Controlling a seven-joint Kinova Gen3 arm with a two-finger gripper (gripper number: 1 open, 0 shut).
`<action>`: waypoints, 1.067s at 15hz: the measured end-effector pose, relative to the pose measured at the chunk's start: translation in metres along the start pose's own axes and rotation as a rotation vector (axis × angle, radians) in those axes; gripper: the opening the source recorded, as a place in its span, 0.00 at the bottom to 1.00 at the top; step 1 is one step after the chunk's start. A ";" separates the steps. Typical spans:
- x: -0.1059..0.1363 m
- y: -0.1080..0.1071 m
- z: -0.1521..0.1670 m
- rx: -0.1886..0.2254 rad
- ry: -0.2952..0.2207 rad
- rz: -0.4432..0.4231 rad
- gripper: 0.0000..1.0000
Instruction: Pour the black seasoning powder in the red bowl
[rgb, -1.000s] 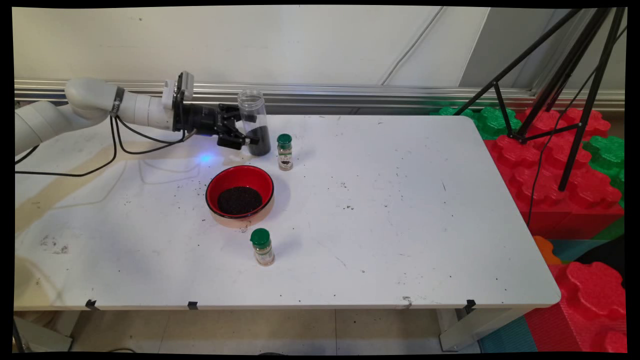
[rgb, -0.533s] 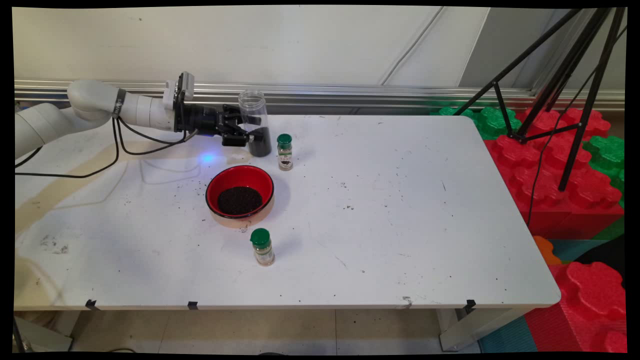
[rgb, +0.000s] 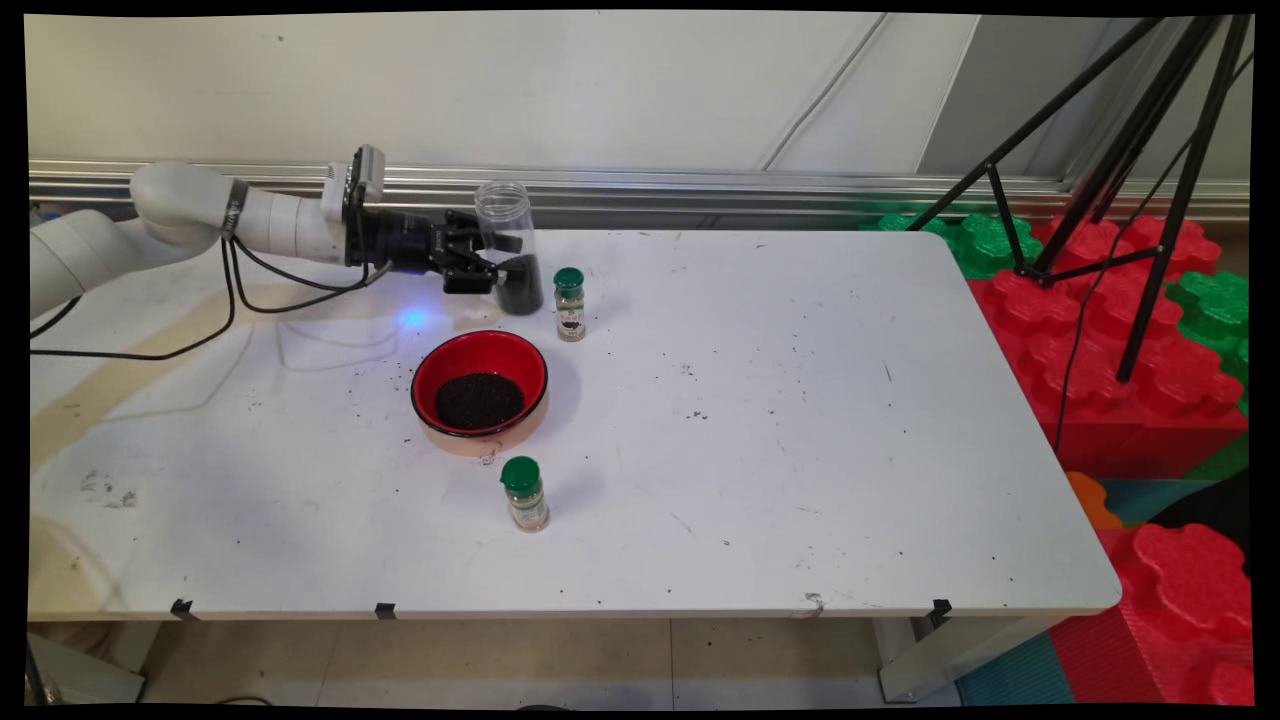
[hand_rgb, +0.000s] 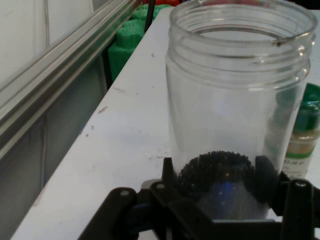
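Clear plastic jar (rgb: 509, 246), lidless, upright at the table's (rgb: 800, 420) far side, dark grains low inside: light, stiff, slippery. Tool (rgb: 497, 275) pinches its lower body, the sensible hold.

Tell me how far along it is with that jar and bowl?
Not done yet, it seems, though the red bowl holds a heap of dark grains. In hand: the gripper is closed on the lower part of the clear jar, which stands upright and lidless on the table, some grains at its bottom. Left, perhaps: those grains, and two capped spice bottles.
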 end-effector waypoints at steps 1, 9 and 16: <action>0.001 0.001 -0.001 -0.001 0.002 0.006 0.00; 0.014 0.012 -0.009 -0.010 0.001 0.102 0.00; 0.027 0.028 -0.016 -0.031 -0.016 0.280 0.00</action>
